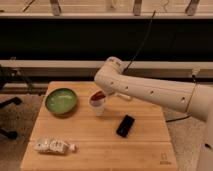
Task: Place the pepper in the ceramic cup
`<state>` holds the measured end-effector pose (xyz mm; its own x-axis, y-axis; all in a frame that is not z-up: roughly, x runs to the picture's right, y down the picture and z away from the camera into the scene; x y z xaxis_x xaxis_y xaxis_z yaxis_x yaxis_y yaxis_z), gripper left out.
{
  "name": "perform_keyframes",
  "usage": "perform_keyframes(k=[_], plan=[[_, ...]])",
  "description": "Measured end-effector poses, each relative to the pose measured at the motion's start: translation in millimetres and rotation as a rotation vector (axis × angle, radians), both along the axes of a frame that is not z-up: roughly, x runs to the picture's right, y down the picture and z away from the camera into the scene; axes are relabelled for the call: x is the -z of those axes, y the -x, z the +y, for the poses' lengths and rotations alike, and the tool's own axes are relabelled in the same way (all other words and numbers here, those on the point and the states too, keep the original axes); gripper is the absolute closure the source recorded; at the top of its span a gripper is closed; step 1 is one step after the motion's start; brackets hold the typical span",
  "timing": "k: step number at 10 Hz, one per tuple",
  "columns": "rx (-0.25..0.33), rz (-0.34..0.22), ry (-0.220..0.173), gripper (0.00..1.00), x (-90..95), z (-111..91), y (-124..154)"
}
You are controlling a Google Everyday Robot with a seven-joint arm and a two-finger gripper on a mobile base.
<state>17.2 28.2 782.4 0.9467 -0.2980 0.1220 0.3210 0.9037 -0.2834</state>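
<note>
A white ceramic cup [98,106] stands upright near the middle of the wooden table [95,145]. A red pepper [98,95] sits at the cup's mouth, right at its rim. My gripper [103,92] is at the end of the white arm [150,92], which reaches in from the right. The gripper is directly over the cup and is mostly hidden by the wrist. I cannot tell whether it is touching the pepper.
A green bowl [61,100] stands left of the cup. A flat black object [125,125] lies to the cup's right front. A white crumpled packet [53,145] lies near the front left edge. A dark wall and rail run behind the table.
</note>
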Motion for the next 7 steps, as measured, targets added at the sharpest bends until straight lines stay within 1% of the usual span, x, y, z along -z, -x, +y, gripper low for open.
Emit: perform_keyframes(k=[4, 5, 6, 7], plan=[[0.004, 0.009, -0.007, 0.20, 0.8, -2.4, -2.6], [-0.001, 0.007, -0.004, 0.20, 1.5, -3.3, -4.1], [-0.009, -0.009, 0.005, 0.21, 1.8, -4.3, -5.9], [0.005, -0.023, 0.006, 0.29, 0.4, -4.0, -7.0]])
